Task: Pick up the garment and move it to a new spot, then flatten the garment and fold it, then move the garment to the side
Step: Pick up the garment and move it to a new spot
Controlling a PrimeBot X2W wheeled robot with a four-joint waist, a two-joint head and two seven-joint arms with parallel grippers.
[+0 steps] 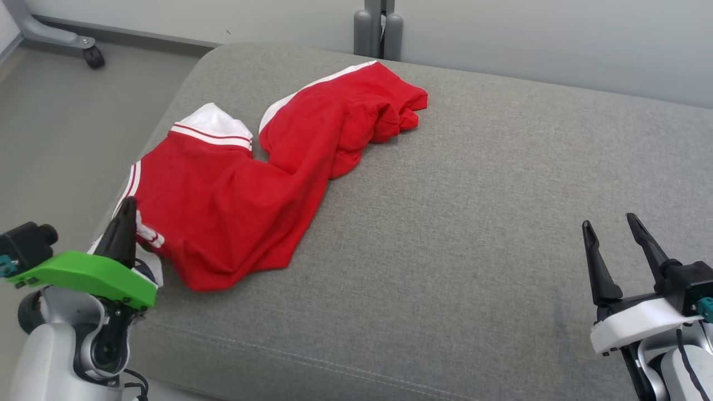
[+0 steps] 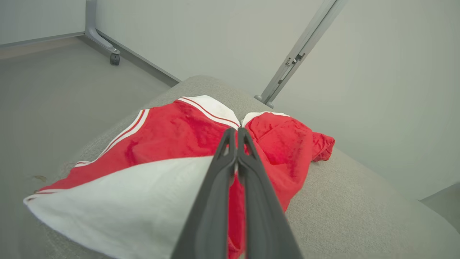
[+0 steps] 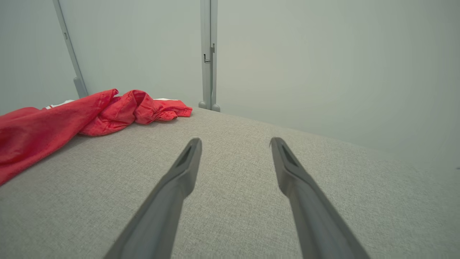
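You see the red garment [image 1: 234, 195] on the left part of the grey cushion [image 1: 473, 223], with the pale wall [image 1: 557, 33] behind and the floor [image 1: 55, 111] at left. The left gripper [image 1: 127, 209] is clamped on its near edge; the right gripper [image 1: 608, 220] has jaws apart.

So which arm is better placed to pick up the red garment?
Left, probably: the left tool sits shut at the near corner of the red, white-trimmed fabric garment, while the right tool stands open over grey fabric cushion, well apart from it.
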